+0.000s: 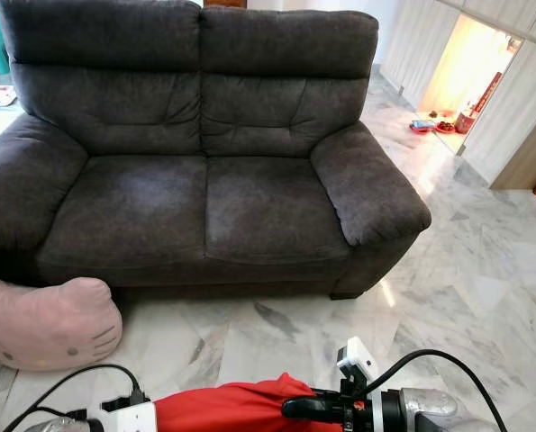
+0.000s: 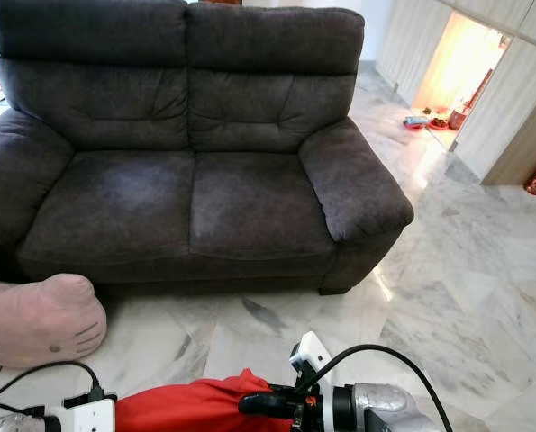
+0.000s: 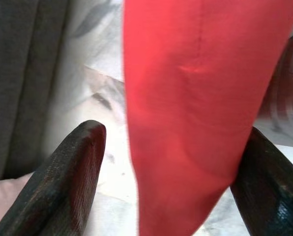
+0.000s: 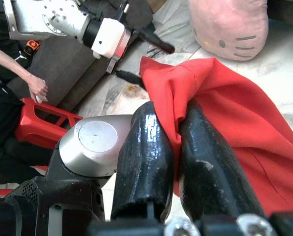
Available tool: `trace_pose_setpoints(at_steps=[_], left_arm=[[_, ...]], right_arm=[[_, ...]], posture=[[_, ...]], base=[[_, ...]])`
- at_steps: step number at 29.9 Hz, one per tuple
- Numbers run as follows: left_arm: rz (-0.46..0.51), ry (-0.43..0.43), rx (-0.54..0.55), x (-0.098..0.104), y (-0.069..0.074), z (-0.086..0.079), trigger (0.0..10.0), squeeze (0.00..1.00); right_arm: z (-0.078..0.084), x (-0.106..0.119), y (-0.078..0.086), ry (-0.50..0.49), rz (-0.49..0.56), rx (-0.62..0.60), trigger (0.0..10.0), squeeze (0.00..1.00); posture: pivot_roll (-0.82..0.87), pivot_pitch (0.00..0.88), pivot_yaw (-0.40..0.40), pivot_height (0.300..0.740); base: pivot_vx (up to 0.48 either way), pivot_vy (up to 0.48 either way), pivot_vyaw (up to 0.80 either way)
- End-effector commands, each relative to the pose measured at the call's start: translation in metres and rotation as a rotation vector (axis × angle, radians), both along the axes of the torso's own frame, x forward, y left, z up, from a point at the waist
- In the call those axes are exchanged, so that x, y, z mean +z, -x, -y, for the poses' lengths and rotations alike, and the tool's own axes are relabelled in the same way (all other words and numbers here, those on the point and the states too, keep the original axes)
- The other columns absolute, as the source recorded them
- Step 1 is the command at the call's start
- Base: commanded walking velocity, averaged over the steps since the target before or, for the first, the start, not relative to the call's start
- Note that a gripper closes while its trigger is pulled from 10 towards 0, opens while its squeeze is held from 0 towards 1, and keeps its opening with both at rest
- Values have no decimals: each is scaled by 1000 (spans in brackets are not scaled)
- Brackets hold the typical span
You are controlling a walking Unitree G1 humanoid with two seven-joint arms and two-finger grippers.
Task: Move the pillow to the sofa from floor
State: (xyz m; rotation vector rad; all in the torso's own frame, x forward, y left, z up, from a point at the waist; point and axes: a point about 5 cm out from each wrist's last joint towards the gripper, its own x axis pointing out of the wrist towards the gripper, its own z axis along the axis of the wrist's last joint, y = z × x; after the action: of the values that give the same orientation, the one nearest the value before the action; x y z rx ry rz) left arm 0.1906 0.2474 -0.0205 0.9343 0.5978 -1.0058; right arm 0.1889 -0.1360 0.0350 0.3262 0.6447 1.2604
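Gripping a red cloth (image 4: 244,142), your right pincer (image 4: 178,128) had its fingers pinched closed on a fold. Your left pincer (image 3: 176,162) stood open around that cloth. The pink pillow (image 1: 47,324) lay on the floor (image 1: 484,288) beside the sofa (image 1: 204,198).

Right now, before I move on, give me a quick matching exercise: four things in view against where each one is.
Things:
1. red cloth
2. pink cat-face cushion
3. dark grey sofa
4. left gripper

Places:
A. on the floor by the sofa's left front corner
B. open around red fabric
C. straight ahead, seats bare
D. pinched by the right gripper

Pairs: 1-D, 2-A, 3-C, 4-B
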Motion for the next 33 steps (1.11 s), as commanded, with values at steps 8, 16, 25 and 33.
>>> trace_pose_setpoints(at_steps=[8, 16, 25, 33], left_arm=[[-139, 29, -15, -15, 14, 4, 10000, 0], [-97, -54, 2, -21, 13, 0, 10000, 0], [-19, -59, 55, -21, 2, 4, 10000, 0], [-12, -10, 83, -24, -2, 17, 0, 0]], right_arm=[[-6, 23, -7, -90, 86, 44, 10000, 0], [-3, 25, -4, -87, 82, 49, 10000, 0], [0, 27, -2, -91, 78, 55, 10000, 0], [1, 29, -2, -95, 77, 58, 10000, 0]], posture=[[103, 0, -123, 740], [88, 0, -127, 740], [81, 0, -132, 740], [75, 0, -134, 740]], base=[[0, 0, 0], [0, 0, 0], [0, 0, 0], [0, 0, 0]])
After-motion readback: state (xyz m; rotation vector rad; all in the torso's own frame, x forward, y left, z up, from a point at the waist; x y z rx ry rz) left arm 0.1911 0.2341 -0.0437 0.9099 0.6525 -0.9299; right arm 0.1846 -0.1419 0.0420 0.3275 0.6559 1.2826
